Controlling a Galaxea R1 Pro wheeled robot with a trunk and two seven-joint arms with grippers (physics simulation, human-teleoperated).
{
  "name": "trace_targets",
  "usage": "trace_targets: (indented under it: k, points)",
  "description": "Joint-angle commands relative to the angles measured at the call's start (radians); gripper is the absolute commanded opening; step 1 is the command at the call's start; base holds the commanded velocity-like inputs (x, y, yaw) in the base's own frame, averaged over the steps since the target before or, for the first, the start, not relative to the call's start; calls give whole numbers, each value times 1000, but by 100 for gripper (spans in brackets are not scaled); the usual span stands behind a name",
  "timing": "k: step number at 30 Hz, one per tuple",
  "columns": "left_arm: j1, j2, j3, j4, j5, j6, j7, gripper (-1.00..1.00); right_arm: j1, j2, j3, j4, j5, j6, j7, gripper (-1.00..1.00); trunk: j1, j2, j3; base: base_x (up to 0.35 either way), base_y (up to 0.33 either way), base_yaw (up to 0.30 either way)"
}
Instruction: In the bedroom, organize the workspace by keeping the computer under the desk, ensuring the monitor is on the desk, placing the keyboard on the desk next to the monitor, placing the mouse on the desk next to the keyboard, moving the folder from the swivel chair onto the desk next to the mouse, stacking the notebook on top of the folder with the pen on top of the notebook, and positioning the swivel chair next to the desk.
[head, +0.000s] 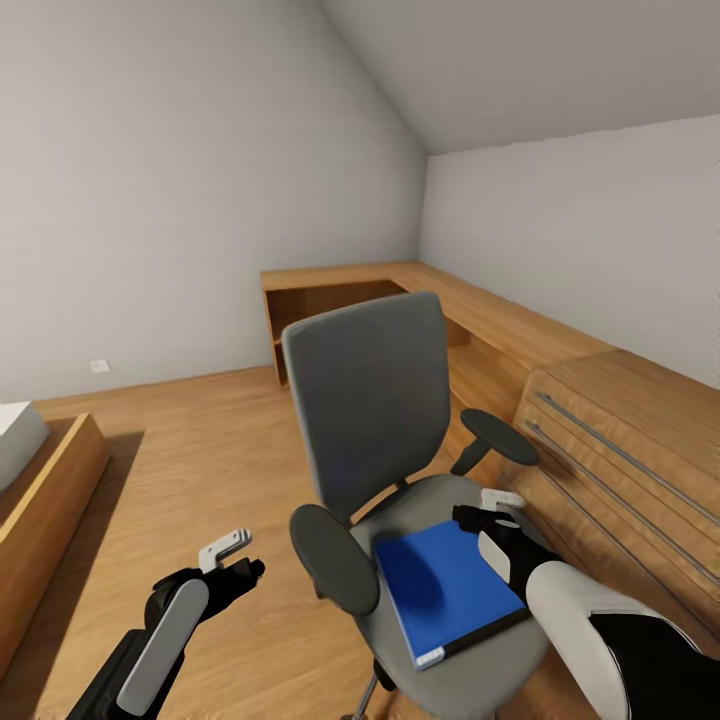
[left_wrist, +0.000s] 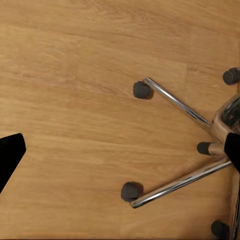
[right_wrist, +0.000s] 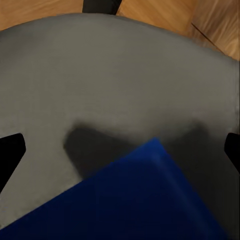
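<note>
- Right gripper (head: 478, 520) hangs just above the swivel chair (head: 370, 400) seat, at the far right corner of the blue folder (head: 445, 590); its jaws stand wide apart, with a dark fingertip (right_wrist: 10, 155) at each edge of the right wrist view and nothing between them but seat fabric and the folder's corner (right_wrist: 145, 200).
- Left gripper (head: 235, 560) hovers over the wooden floor (head: 200, 450) to the left of the chair, apart from it; its jaws are also spread, empty, with one fingertip (left_wrist: 10, 155) over bare planks.
- Blue folder lies flat on the grey seat, between the two black armrests, dark spine edge toward the front of the seat.
- Chair's chrome star base (left_wrist: 190, 145) and black castors rest on the floor, seen in the left wrist view beside the left gripper.
- Light wooden cabinets (head: 620, 440) with long metal handles run along the right wall, just beside the chair, and turn the corner into an open-fronted unit (head: 330, 300) behind the backrest.
- A wooden-framed bed edge (head: 40, 480) sits at far left.
</note>
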Motion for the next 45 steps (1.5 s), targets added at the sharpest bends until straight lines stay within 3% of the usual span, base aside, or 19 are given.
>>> trace_targets:
  k: [1, 33, 45]
  points:
    - [-1, 1, -2, 0, 9, 0, 10, 100, 0, 0, -14, 13, -12, 1, -2, 100, 0, 0, -1, -252, 0, 0]
    - [-1, 1, -3, 4, 12, -1, 11, 100, 0, 8, -13, 25, -11, -4, -3, 100, 0, 0, -1, -137, 0, 0]
    - [-1, 1, -5, 4, 13, 0, 12, 100, 0, 10, -14, 25, -12, -9, -3, 100, 0, 0, -1, -21, 0, 0]
